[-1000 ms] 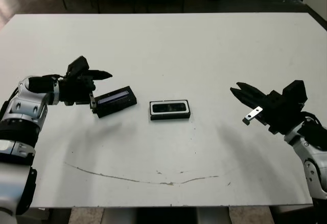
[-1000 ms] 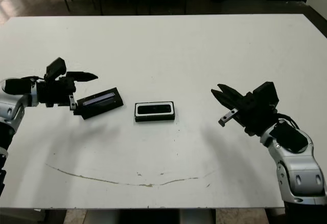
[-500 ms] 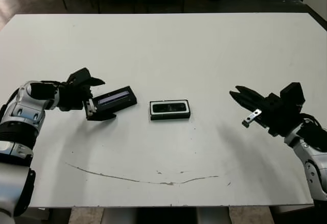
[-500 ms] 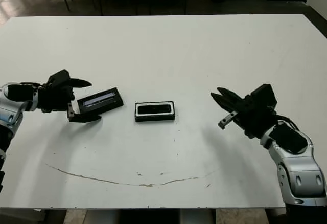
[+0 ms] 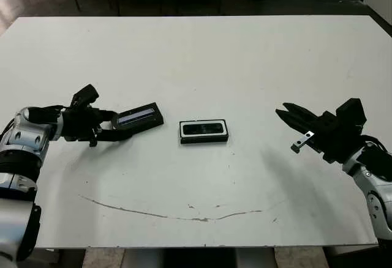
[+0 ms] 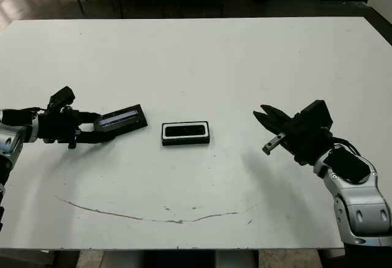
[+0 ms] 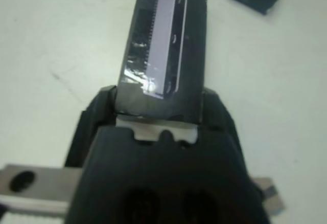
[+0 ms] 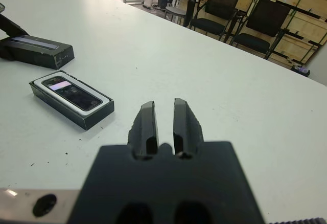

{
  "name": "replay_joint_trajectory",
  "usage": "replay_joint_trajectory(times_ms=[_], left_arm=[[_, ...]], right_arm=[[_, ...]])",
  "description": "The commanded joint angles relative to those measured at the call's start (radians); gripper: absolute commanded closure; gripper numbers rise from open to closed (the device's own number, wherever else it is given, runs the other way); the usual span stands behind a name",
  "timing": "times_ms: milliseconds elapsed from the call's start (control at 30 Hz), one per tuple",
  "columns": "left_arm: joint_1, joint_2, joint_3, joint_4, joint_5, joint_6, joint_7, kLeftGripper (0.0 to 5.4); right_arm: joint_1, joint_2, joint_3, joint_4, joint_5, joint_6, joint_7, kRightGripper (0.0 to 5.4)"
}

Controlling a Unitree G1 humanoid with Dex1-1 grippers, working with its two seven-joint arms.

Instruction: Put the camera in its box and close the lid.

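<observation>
I see my left gripper (image 5: 109,127) low over the bench (image 5: 202,60), near its left edge, with the forearm stretched almost flat and pointing toward the middle. Its two fingers (image 7: 92,116) stand on both sides of the near end of the lid (image 5: 138,117), and in the left wrist view this end sits between them, close against the gripper body. From these pictures I cannot tell whether the fingers really press on the lid or only stand beside it.

The lid is a flat black rectangle and it lies with the long pale grey-lilac strip facing up. It is turned at a slant, with its far end pointing toward the box (image 5: 204,131).

My right gripper (image 5: 290,114) hovers above the bench near the right edge, well apart from everything. The forearm comes in from the near right corner and the gripper points toward the middle of the bench. Its two black fingers (image 8: 148,124) are almost together with only a narrow gap, and they hold nothing.

The box rests around the middle of the bench, just beside the far end of the lid but not touching it. It has black walls and a white lining, and the camera (image 8: 71,91) lies inside it, dark and slim, along the long side.
</observation>
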Motion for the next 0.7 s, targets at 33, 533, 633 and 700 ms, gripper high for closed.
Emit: replay_joint_trajectory(times_ms=[33, 533, 633, 700], left_arm=[[0.004, 0.004, -0.013, 0.006, 0.004, 0.025, -0.046, 3.99], [0.159, -0.067, 0.216, -0.343, -0.172, 0.077, 0.256, 4.16], [0.195, -0.104, 0.226, -0.439, -0.201, 0.098, 0.33, 4.16], [0.207, -0.11, 0.207, -0.475, -0.192, 0.08, 0.343, 4.16]], right_arm=[[0.002, -0.017, 0.009, 0.008, -0.014, 0.012, 0.001, 5.4], [0.01, -0.008, 0.018, -0.01, -0.011, 0.046, -0.015, 5.4], [0.015, -0.006, 0.021, -0.027, -0.008, 0.065, -0.027, 5.4], [0.017, -0.006, 0.02, -0.036, -0.002, 0.085, -0.032, 5.4]])
